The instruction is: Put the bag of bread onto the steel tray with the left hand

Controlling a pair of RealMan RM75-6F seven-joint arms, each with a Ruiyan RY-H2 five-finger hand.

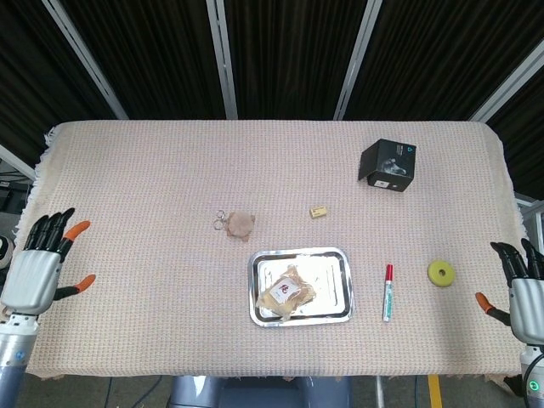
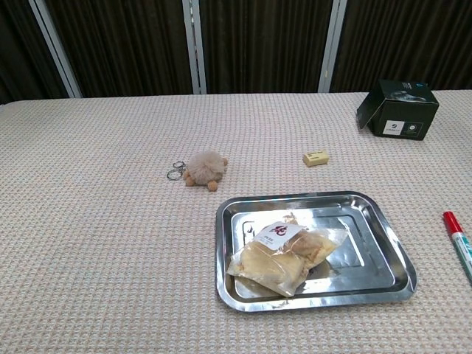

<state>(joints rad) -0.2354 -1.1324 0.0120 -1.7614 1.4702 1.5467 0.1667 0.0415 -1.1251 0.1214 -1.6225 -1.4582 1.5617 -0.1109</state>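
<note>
The clear plastic bag of bread [image 2: 286, 256] lies inside the shiny rectangular steel tray [image 2: 383, 230] on the table [image 1: 153, 170]. The left hand [image 1: 38, 270] and right hand [image 1: 525, 289] hover at opposite table edges, fingers spread, holding nothing.

head view looks straight down over the whole table; chest view faces forward, nearer, sharing the steel tray [image 1: 299, 287].

Glossy steel tray [image 2: 383, 254] holds a clear plastic bread bag [image 2: 284, 254] on matt, rough woven cloth [image 2: 103, 236].
</note>
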